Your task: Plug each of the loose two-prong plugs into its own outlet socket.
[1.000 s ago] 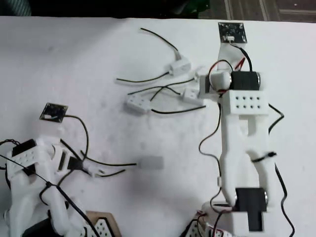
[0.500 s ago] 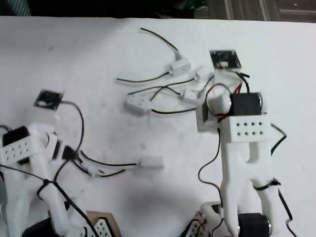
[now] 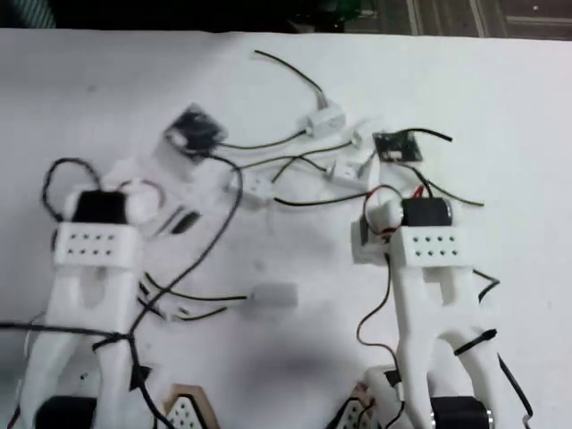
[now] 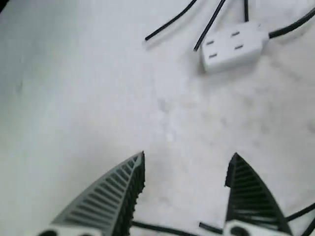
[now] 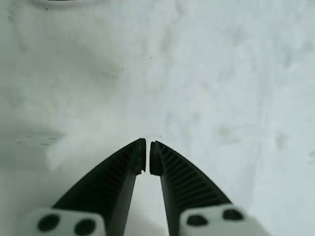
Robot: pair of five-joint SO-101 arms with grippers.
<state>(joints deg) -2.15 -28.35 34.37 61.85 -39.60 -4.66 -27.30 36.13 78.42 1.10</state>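
You see a matt white counter (image 4: 74,73) and a smooth white plastic outlet socket (image 4: 231,46); the left tool (image 4: 187,154) has ribbed plastic fingers (image 4: 118,196).

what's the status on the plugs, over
Left gripper jaws open, empty. Right gripper jaws shut, empty. Outlet block ahead of left, slots bare. Black cords beside it.

White arms (image 3: 429,304), dark ribbed tools (image 5: 147,147)

White surface (image 3: 500,98), faintly scuffed, lies directly beneath the left pincer (image 4: 187,156) and the right pincer (image 5: 147,142). Tan board corner (image 3: 183,398) at the near edge, well behind the left pincer. Dark floor (image 3: 179,13) beyond the far edge, ahead of both.
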